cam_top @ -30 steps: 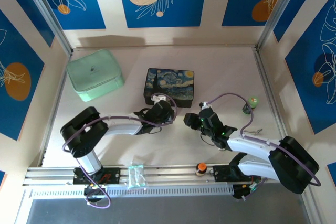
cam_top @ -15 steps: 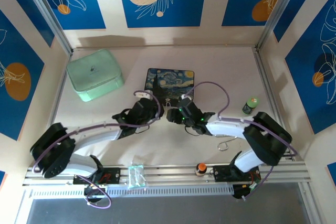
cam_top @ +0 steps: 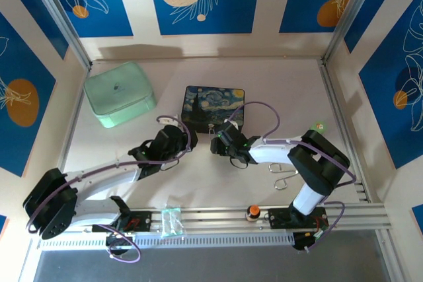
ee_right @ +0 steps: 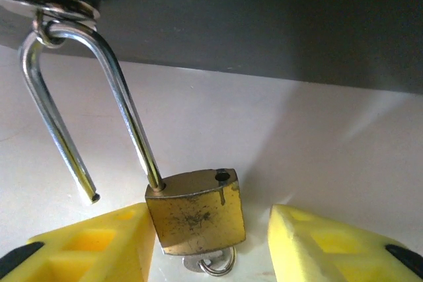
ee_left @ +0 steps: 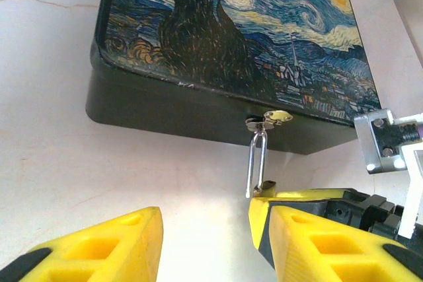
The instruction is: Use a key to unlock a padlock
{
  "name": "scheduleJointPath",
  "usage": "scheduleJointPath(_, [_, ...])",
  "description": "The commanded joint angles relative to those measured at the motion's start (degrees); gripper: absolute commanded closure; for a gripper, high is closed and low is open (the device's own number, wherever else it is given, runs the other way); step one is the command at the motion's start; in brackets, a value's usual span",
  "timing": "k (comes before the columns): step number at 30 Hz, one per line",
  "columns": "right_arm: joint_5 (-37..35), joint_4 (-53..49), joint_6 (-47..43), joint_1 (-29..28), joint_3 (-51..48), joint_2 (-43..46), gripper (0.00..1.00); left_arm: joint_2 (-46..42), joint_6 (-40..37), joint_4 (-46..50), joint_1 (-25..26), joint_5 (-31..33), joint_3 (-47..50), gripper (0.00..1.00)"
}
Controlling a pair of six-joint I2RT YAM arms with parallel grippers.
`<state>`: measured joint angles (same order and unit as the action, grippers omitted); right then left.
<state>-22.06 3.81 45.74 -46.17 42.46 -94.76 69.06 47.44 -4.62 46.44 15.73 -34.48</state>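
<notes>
Looks down from above on a pale table [cam_top: 284,90], with two white robot arms reaching toward a dark starry-night tin [cam_top: 213,105] near its middle. Places the left gripper [cam_top: 190,138] and the right gripper [cam_top: 215,144] close together, just in front of the tin's near wall.

From the right wrist, shows the padlock [ee_right: 195,212], a small scuffed brass body, hanging by its silver shackle [ee_right: 125,97] from a ring at the tin's latch [ee_right: 56,8]. Shows the shackle open: one leg seated in the body, the other free, its end clear of the body. Shows the key [ee_right: 210,265] pushed into the underside of the body, a tiny ring through its head. Sets the padlock between the right gripper's yellow fingers [ee_right: 86,242], jaws apart and grasping nothing, one finger just beside the body, the other well clear.

From the left wrist, shows the shackle dangling at the tin's front wall, the brass body hidden behind a yellow finger. Shows the left gripper released too, its fingers [ee_left: 99,246] spread wide over bare table.

Elsewhere: a mint-green case [cam_top: 119,94] at far left, silver bent-wire loops [cam_top: 281,175] by the right arm.
</notes>
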Motion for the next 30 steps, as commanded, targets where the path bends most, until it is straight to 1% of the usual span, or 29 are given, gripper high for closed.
scheduleJointPath(1, [-1.72, 0.35, -1.58, -0.54, 2.00, -3.20, 0.55, -0.25, -1.12, 0.22, -1.05, 0.31, 0.21, 0.53])
scheduleJointPath(8, [-2.84, 1.04, -2.56, -1.08, 2.87, -5.43, 0.60, 0.03, -1.87, -0.13, -2.35, -0.17, -0.36, 0.53])
scheduleJointPath(11, [-2.94, 1.61, -2.80, -1.11, 2.83, -6.09, 0.65, 0.61, -2.01, -0.55, -2.72, -0.28, -0.75, 0.53])
scheduleJointPath(14, [-2.53, 3.05, -3.55, -1.20, 2.78, -6.44, 0.66, 1.59, -2.22, -1.09, -3.01, -0.78, -1.33, 0.53])
scheduleJointPath(16, [-3.13, 3.41, -4.06, -1.15, 2.95, -6.96, 0.70, 2.31, -2.57, -1.18, -3.11, -0.78, -1.82, 0.53])
scheduleJointPath(20, [-3.54, 3.67, -3.36, -0.51, 2.90, -7.90, 0.73, 4.16, -4.55, -1.18, -4.32, -0.70, -4.06, 0.53])
scheduleJointPath(22, [-3.02, 4.70, -2.62, -0.26, 2.16, -7.61, 0.75, 5.35, -5.81, -1.51, -5.47, -1.38, -5.53, 0.51])
scheduleJointPath(26, [-2.50, 4.94, -0.41, -0.06, 0.48, -6.69, 0.78, 8.98, -11.45, -2.88, -7.32, -2.46, -10.16, 0.41])
scheduleJointPath(28, [-1.85, 4.72, 1.50, 0.11, -0.48, -6.40, 0.79, 12.68, -15.23, -4.08, -7.99, -3.08, -13.35, 0.36])
scheduleJointPath(30, [-1.40, 4.30, 3.84, 0.12, -1.37, -6.25, 0.79, 17.53, -18.13, -3.85, -9.43, -6.04, -17.83, 0.34])
